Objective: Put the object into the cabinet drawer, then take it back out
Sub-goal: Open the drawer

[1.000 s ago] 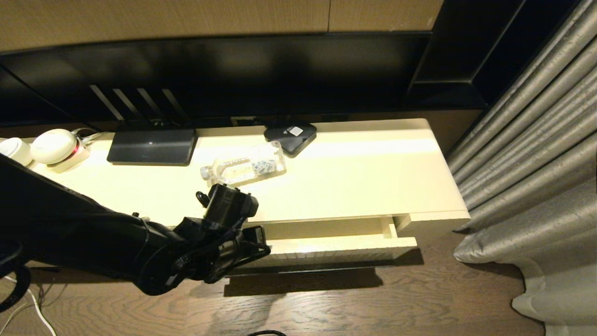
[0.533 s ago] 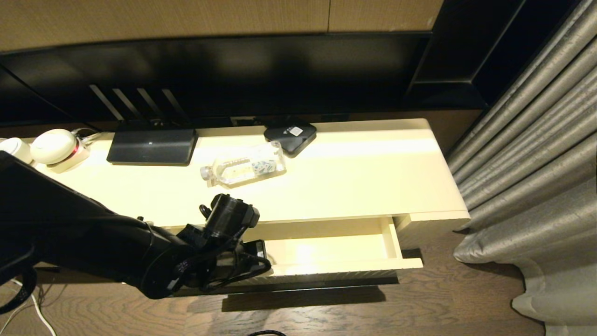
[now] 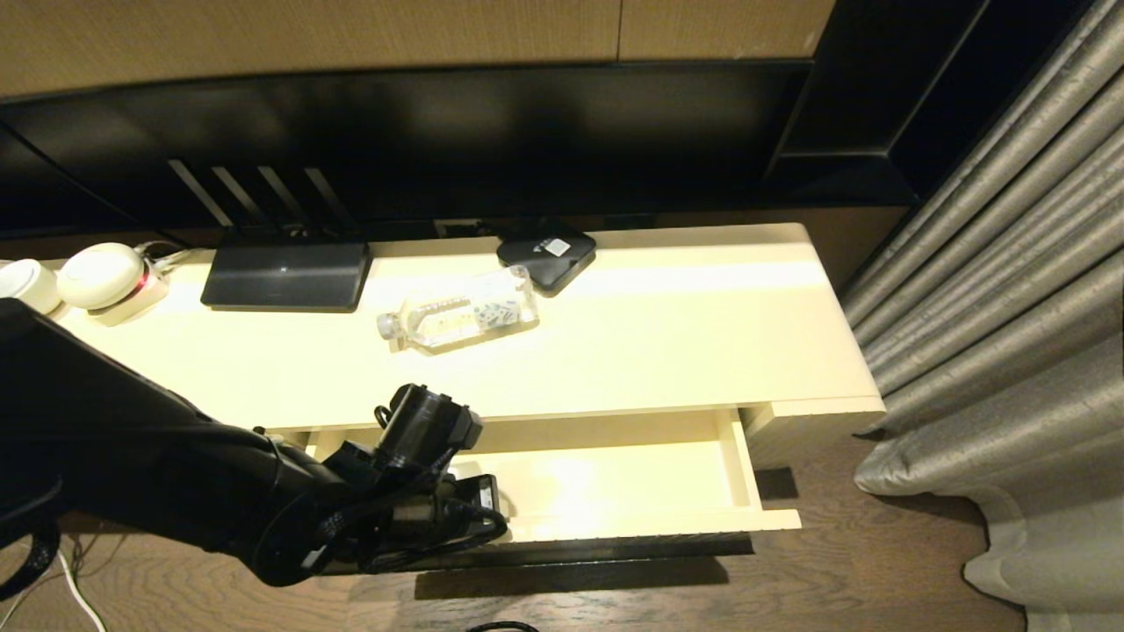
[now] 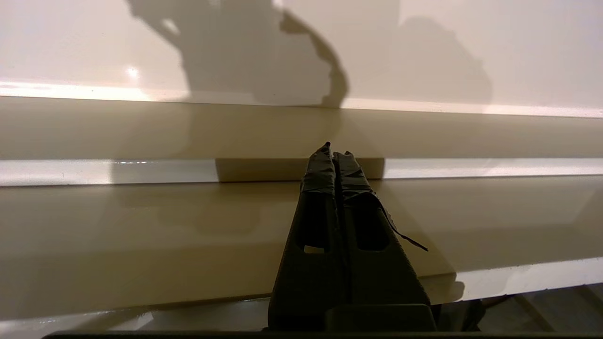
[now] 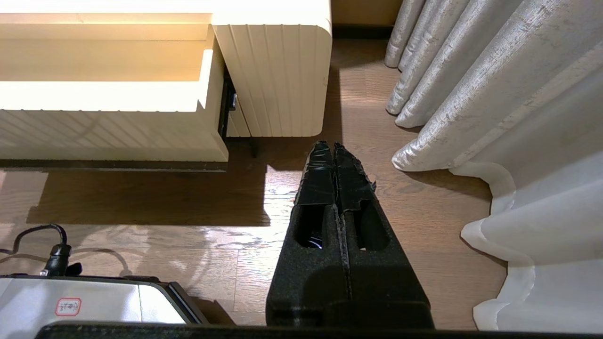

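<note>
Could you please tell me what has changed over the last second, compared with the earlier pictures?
The cabinet drawer has slid out toward the robot, from barely open to showing its interior. The left gripper, jaws shut and holding nothing, has drawn back with it at the drawer's left end. The water bottle still lies on its side on the cabinet top, and the right gripper stays parked, shut, over the floor.

drawer [image 3: 615, 478] open, bottle [image 3: 458, 318] on cabinet top [image 3: 685, 333]

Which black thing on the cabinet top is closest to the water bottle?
The small black square box with the pale sticker, almost touching the clear plastic bottle's base. The wide flat black box sits farther off.
</note>
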